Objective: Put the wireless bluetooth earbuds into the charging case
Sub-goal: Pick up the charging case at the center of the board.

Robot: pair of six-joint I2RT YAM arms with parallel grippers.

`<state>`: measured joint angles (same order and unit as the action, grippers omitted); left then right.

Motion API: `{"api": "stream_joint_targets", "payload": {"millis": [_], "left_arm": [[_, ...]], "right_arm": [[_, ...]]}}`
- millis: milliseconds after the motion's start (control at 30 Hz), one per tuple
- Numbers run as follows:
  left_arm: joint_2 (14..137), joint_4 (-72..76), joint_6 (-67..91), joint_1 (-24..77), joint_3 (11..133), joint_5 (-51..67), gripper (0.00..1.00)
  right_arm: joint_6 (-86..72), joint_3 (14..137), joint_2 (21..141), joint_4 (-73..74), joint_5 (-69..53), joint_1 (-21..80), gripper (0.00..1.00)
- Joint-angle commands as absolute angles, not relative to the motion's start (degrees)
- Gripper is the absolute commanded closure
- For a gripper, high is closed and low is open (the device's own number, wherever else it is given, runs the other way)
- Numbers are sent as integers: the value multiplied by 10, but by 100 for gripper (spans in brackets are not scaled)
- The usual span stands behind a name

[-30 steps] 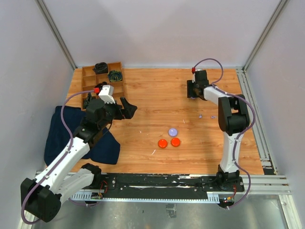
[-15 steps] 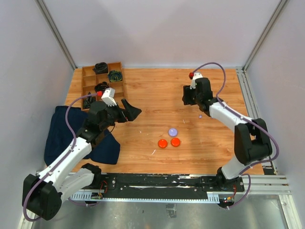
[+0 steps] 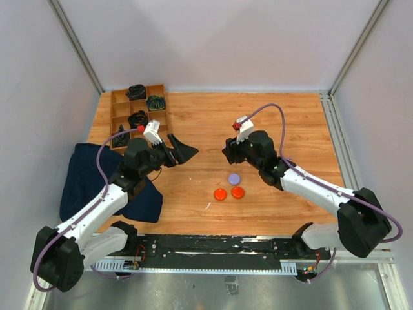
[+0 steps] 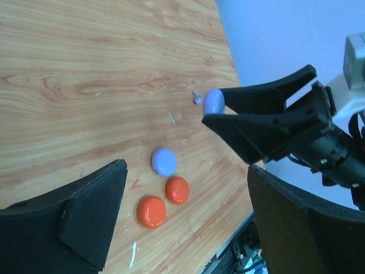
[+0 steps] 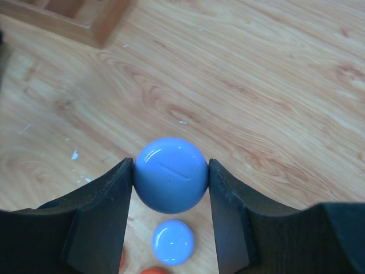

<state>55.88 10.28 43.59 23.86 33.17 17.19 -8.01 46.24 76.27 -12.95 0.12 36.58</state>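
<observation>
My right gripper [image 3: 227, 151] [image 5: 171, 174] is shut on a round lavender disc [image 5: 171, 171], held above the table; it also shows in the left wrist view [image 4: 213, 101]. Below it on the table lie a second lavender disc [image 3: 234, 178] [image 5: 173, 242] [image 4: 163, 161] and two orange-red discs [image 3: 221, 194] [image 3: 238, 192] [image 4: 151, 212] [image 4: 177, 189]. A tiny lavender piece [image 4: 195, 97], possibly an earbud, lies on the wood beyond the discs. My left gripper [image 3: 181, 154] [image 4: 187, 171] is open and empty, left of the discs.
A wooden compartment tray [image 3: 120, 108] with black coiled bundles stands at the back left; its corner shows in the right wrist view [image 5: 85, 17]. A dark blue cloth [image 3: 84, 181] lies at the left under my left arm. Small white flecks [image 4: 171, 118] dot the wood.
My right arm has swung from the back right toward the centre, carrying the lavender disc over the discs on the table. My left gripper has shifted slightly right.
</observation>
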Motion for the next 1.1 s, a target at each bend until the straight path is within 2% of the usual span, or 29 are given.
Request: {"api": "stream_joint_targets", "payload": {"millis": [0, 533, 1067], "left_arm": [[577, 137, 459, 256, 338, 171, 10], [636, 165, 442, 314, 366, 191, 17], [673, 189, 441, 321, 367, 230, 32]], "right_arm": [[-40, 415, 729, -228, 6, 413, 57], [42, 359, 701, -340, -40, 492, 56], [53, 359, 716, -371, -75, 501, 55]]}}
